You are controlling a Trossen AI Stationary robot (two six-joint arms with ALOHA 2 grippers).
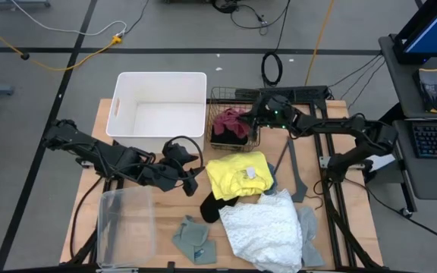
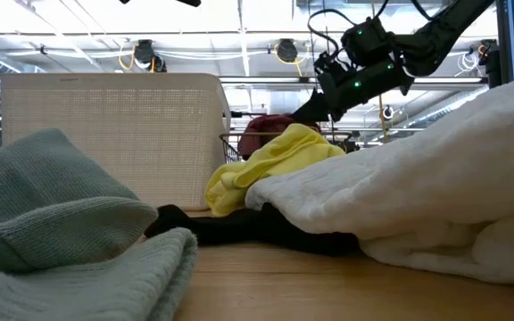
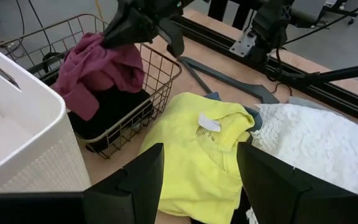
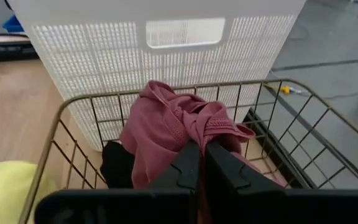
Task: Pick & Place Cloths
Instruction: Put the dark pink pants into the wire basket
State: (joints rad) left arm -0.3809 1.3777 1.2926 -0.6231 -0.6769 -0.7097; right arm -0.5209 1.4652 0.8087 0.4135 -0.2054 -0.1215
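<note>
My right gripper (image 4: 197,163) is clenched flat over the wire basket (image 1: 220,95), where the soft crumpled maroon cloth (image 4: 174,127) half hides a black cloth (image 4: 115,163). My left gripper (image 3: 199,167) hangs parted, empty, by the yellow cloth (image 1: 237,174); the lacy white cloth (image 1: 262,227) lies beyond.

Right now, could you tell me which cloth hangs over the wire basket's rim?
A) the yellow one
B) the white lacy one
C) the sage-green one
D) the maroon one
D: the maroon cloth drapes over the wire basket, while the yellow cloth lies on the table beside it.
</note>
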